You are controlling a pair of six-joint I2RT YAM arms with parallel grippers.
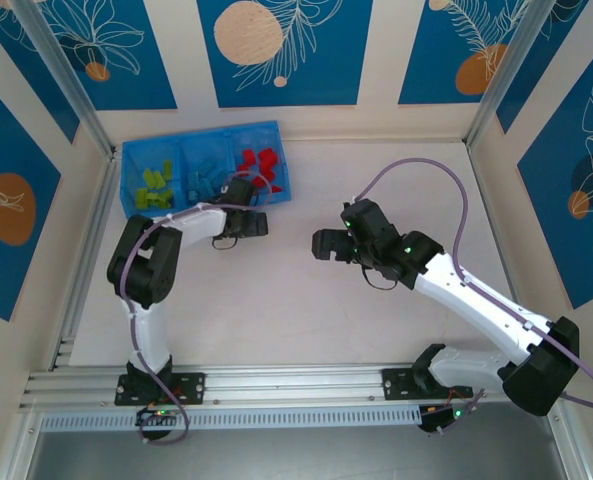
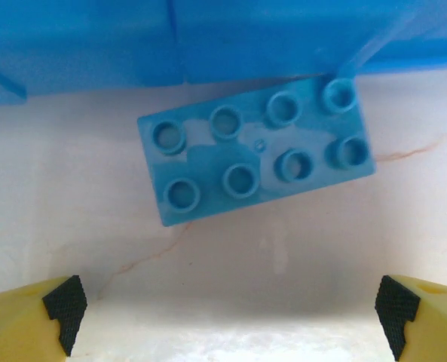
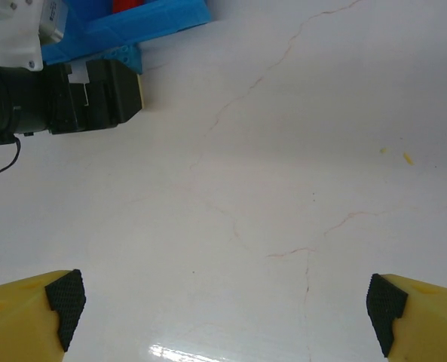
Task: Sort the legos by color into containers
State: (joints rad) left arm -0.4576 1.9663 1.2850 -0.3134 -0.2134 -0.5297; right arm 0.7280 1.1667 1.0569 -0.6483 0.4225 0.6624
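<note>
A light-blue lego [image 2: 257,157] lies studs-up on the white table, just in front of the blue tray's wall [image 2: 95,53]. My left gripper [image 2: 227,313] hangs over it, open, with the brick ahead of the fingertips and nothing between them. From above, this gripper [image 1: 246,205] sits at the tray's front edge. The containers [image 1: 276,190] hold lime-green legos [image 1: 155,185] on the left, light-blue ones [image 1: 204,178] in the middle and red ones [image 1: 258,162] on the right. My right gripper [image 1: 321,246] [image 3: 223,305] is open and empty over bare table, right of the left gripper [image 3: 106,94].
The tray's corner [image 3: 163,19] lies ahead and to the left of the right gripper. Metal frame posts [image 1: 61,90] and patterned panels close in the table on three sides. A rail [image 1: 296,385] runs along the near edge.
</note>
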